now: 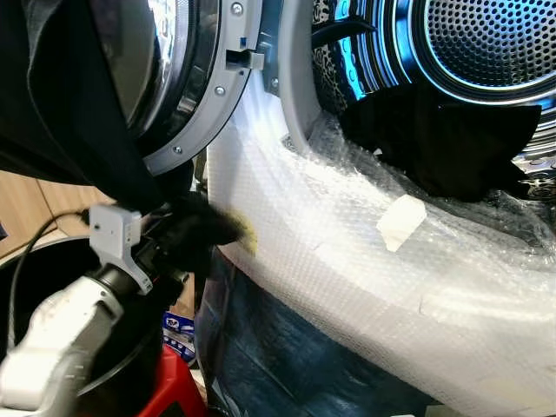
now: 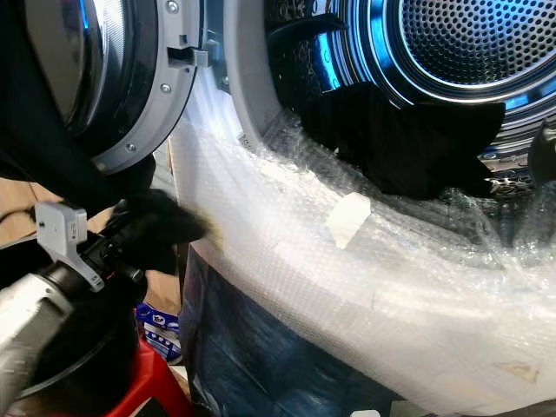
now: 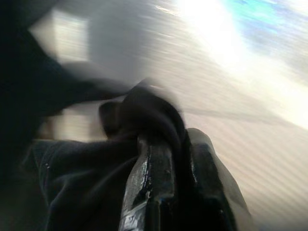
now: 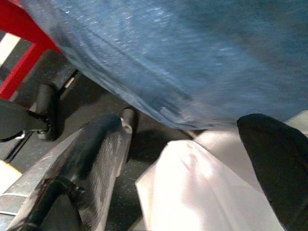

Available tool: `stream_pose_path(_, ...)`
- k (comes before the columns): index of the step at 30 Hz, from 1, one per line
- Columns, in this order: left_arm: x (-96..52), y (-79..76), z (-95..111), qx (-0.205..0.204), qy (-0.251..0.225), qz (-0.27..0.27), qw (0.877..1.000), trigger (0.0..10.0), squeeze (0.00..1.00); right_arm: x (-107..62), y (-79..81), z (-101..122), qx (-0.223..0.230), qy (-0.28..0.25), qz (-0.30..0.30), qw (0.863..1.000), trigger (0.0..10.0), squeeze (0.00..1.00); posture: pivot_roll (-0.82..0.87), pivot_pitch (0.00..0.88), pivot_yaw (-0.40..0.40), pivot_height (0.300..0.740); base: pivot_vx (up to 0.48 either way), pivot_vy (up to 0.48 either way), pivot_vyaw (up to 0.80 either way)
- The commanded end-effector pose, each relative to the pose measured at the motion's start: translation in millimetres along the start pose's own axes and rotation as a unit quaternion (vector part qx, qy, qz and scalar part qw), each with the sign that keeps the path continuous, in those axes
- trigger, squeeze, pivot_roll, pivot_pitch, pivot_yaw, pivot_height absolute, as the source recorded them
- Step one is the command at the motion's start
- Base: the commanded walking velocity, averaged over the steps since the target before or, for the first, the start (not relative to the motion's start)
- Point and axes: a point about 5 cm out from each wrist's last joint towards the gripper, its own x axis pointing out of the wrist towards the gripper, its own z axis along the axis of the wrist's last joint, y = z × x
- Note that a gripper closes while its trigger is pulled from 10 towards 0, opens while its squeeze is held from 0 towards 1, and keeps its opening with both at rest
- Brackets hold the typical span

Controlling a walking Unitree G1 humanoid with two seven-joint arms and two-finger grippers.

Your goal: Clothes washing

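Black cloth (image 1: 78, 104) hung at 10 o'clock of the head view, draped over the open washer door (image 1: 195, 78) and running down to the left gripper (image 1: 195, 230) at 8 o'clock. The left gripper was clamped on a bunch of that cloth; in the left wrist view the two black fingers (image 3: 149, 187) sat close together with dark fabric (image 3: 82, 187) pinched between and wrapped over them. Picture blurred there, so cloth edges were hard to trace. The gripper tips were just beside the bubble wrap (image 1: 347, 252) that covered the washer front below the drum opening, near a yellowish smudge on it. A second dark garment (image 1: 443, 139) lay over the lower lip of the drum (image 1: 486, 43) at 1 o'clock, partly inside, resting on the bubble wrap. The drum was perforated metal lit blue. A small white tape piece (image 1: 400, 221) stuck on the wrap at 3 o'clock of centre.

A black round bin (image 1: 52, 261) sat at 7 o'clock under the left arm, with a red frame (image 1: 174, 382) beside it at 6 o'clock. Blue cloth (image 4: 192, 57) hung across the right wrist view. The right gripper (image 4: 192, 163) was spread wide, holding nothing, over dark floor and a white sheet (image 4: 202, 192).
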Motion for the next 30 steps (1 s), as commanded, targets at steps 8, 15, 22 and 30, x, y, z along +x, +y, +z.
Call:
stream_pose_path(8,16.2,-47.8,-7,-0.061,0.052,-0.226,0.971,0.0,0.00,2.5,7.4,2,-0.008,0.000,0.005,1.000,10.0,0.00,0.06,0.022,-0.120,0.740,0.000,0.000,0.00)
stream_pose_path(15,43.3,-76.4,1,-0.079,0.044,-0.360,0.929,0.0,0.00,5.4,16.3,7,0.000,-0.009,0.009,1.000,10.0,0.00,0.05,0.000,-0.079,0.740,0.000,0.000,0.00)
stream_pose_path(22,73.7,-103.4,16,-0.084,0.001,-0.474,0.876,0.0,0.00,6.0,18.6,7,0.018,-0.013,0.003,1.000,10.0,0.00,0.03,0.000,-0.058,0.740,0.000,0.000,0.00)
stream_pose_path(30,117.4,-146.8,24,-0.116,-0.047,-0.532,0.838,0.0,0.00,4.7,14.2,3,0.014,-0.013,-0.009,1.000,10.0,0.00,0.02,0.000,-0.029,0.740,0.000,0.000,0.00)
